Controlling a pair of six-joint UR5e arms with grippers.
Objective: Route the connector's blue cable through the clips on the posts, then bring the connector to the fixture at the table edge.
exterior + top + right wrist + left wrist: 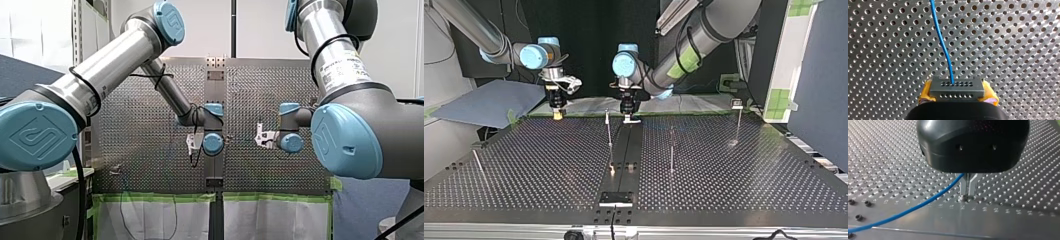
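Observation:
My right gripper (957, 93) is shut on the dark grey connector (956, 87), with a yellow pad on either side of it. The blue cable (941, 37) leaves the connector's face and runs ahead over the perforated plate. My left gripper (968, 196) has its metal fingers together, tips down at the table surface. The blue cable (910, 210) comes out at the fingers' base and trails away across the plate. In the top view my right gripper (558, 113) hangs at the far left and my left gripper (630, 117) at the far middle.
Thin posts stand on the table: one (609, 127) near the left gripper, one (671, 150) in the middle, one with a clip (738, 120) at the right, and a leaning one (478, 165) at the left. A dark fixture plate (615, 198) sits at the near edge.

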